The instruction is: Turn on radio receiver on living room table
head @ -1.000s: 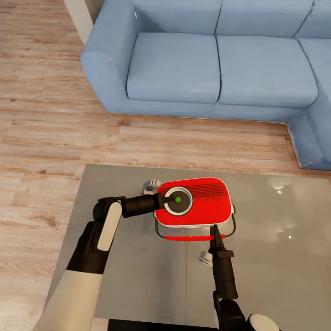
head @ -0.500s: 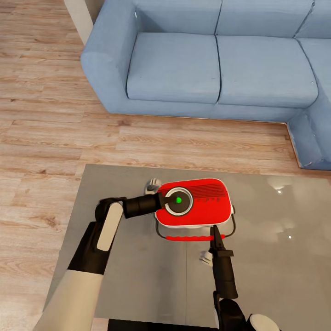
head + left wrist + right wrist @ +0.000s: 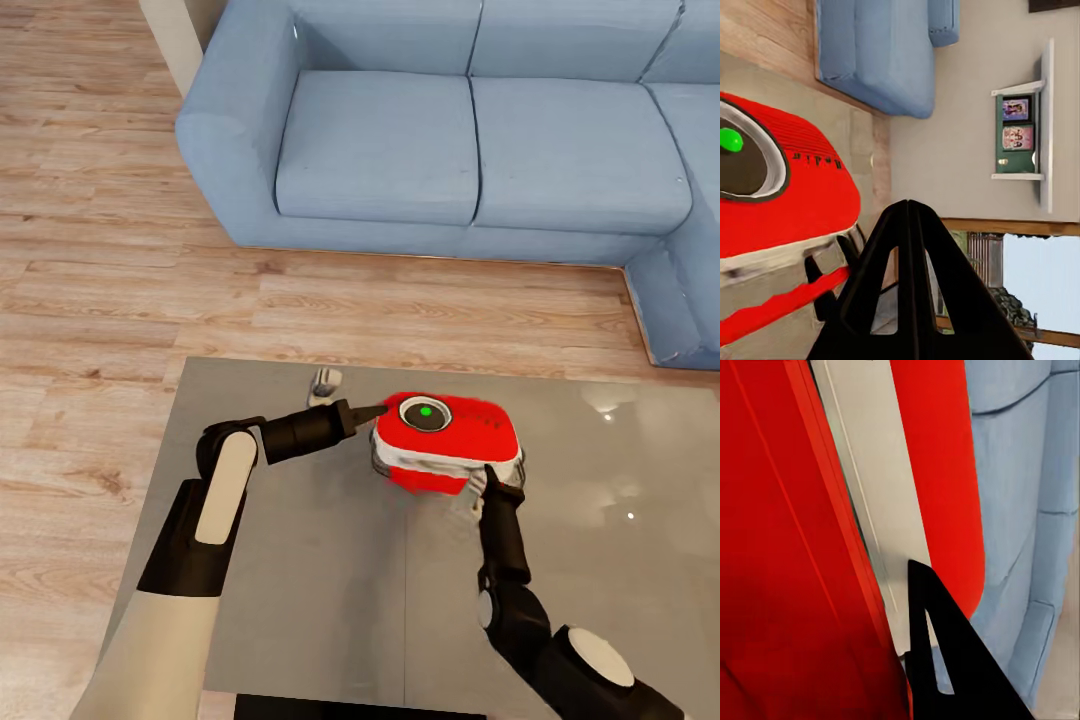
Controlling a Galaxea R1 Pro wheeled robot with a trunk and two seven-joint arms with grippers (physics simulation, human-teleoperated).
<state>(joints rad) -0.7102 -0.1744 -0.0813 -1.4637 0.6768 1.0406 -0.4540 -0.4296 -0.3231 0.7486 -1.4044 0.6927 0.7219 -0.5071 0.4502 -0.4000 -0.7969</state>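
The red radio receiver (image 3: 447, 445) is held up above the glossy grey table (image 3: 300, 600), tilted, with its near side blurred. Its round dial (image 3: 425, 413) shows a green dot and faces up. My left gripper (image 3: 378, 409) is shut, its tip just beside the radio's left edge, off the dial. In the left wrist view the shut gripper (image 3: 907, 206) points past the radio (image 3: 787, 187) and its red handle bar (image 3: 772, 311). My right gripper (image 3: 484, 478) is closed on the radio's near side. The right wrist view shows that gripper (image 3: 916, 566) at the radio's white trim (image 3: 870, 502).
A blue L-shaped sofa (image 3: 450, 130) runs along the far side and right, across a strip of pale wood floor (image 3: 120, 290). The table's left edge lies near my left elbow. A wall shelf with framed photos (image 3: 1020, 131) hangs beyond the sofa.
The radio has been tilted and carried right and away. My right gripper moved right and forward, carrying it. My left gripper tip has come off the dial.
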